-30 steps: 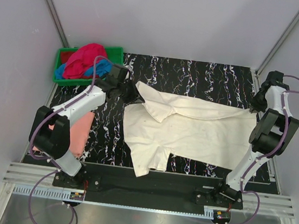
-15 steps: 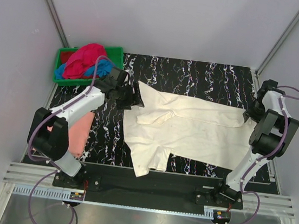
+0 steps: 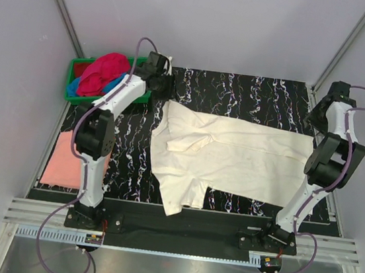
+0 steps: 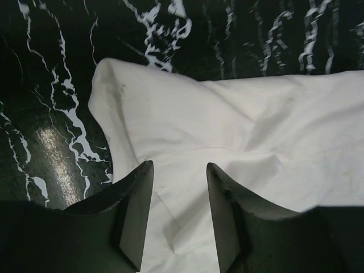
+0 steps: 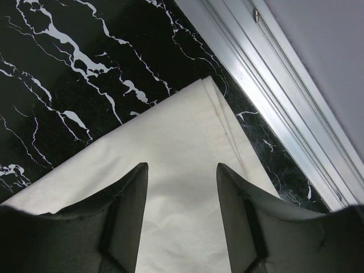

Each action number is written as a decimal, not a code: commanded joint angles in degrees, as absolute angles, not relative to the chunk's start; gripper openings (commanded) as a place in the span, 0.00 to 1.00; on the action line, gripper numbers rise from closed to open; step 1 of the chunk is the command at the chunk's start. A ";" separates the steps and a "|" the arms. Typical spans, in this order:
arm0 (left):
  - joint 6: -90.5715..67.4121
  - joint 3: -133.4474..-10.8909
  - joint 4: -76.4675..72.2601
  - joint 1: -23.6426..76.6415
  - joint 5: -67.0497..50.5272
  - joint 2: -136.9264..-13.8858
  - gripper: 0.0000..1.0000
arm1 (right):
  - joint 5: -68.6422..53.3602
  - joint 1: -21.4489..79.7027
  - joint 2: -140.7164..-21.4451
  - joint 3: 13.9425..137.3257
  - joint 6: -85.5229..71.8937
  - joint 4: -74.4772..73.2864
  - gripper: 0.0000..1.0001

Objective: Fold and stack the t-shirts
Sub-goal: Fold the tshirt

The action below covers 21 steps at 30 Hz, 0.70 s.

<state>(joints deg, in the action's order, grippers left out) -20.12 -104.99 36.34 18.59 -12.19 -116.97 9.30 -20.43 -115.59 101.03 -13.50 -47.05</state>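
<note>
1. Quick status: the cream t-shirt point(image 3: 233, 159) lies spread on the tabletop point(image 3: 241, 90), starting just beside the green crate point(image 3: 84, 98) and stretching well away from it. The left gripper point(image 4: 180, 170) hovers over the tee's end nearest the crate, and the right gripper point(image 5: 182, 168) hovers over the corner farthest from the crate. Both are open with nothing between the jaws.
2. The end nearest the crate looks bunched, with a sleeve doubled over. If we pinch there, we could grab two layers at once and the fold would come out crooked.
3. The corner farthest from the crate sits close to the tabletop's metal rail. A low pinch there may scrape the tabletop or catch only the top edge of the hem.
4. If we lift one end before the other, the cloth drags and skews.
5. The left arm passes right over the crate, where the magenta-red t-shirt point(image 3: 104, 70) and the blue t-shirt point(image 3: 75, 87) are heaped. A careless swing could snag them.
6. The salmon-pink t-shirt point(image 3: 63, 162) lies on the near side of the crate. A sloppy cream fold won't stack neatly on it.
</note>
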 commanded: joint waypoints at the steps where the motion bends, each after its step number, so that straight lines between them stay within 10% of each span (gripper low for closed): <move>1: -21.88 -105.56 37.88 17.49 -11.52 -120.14 0.46 | 7.04 -20.74 -116.98 101.78 -14.94 -44.48 0.57; 21: -26.45 -108.46 30.50 16.44 -12.66 -130.16 0.47 | 11.07 -23.11 -125.60 102.31 -11.78 -39.82 0.56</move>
<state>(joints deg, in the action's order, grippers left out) -25.58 -106.17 33.01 16.58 -12.01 -129.01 9.89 -22.35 -125.78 100.14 -12.95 -40.38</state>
